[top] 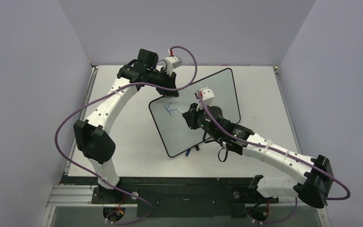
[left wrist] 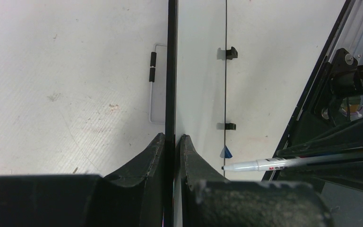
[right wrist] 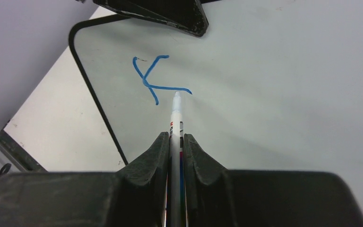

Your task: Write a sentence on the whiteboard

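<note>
The whiteboard (top: 222,90) is tilted up off the table. My left gripper (top: 168,87) is shut on its upper left rim. In the left wrist view the board shows edge-on as a black rim (left wrist: 171,71) between the closed jaws of my left gripper (left wrist: 172,137). My right gripper (right wrist: 176,137) is shut on a white marker (right wrist: 176,116), whose tip is just off the board. Of the sentence only one blue k-like mark (right wrist: 149,78) shows, just beyond the tip. From above, the mark (top: 170,109) lies to the left of my right gripper (top: 189,116).
Two black clip feet (left wrist: 227,53) sit on the board's long edge. A wire loop with black sleeves (left wrist: 152,66) shows behind the board. A small blue piece (top: 188,152) lies by the board's near corner. The white table (top: 123,142) is walled on three sides.
</note>
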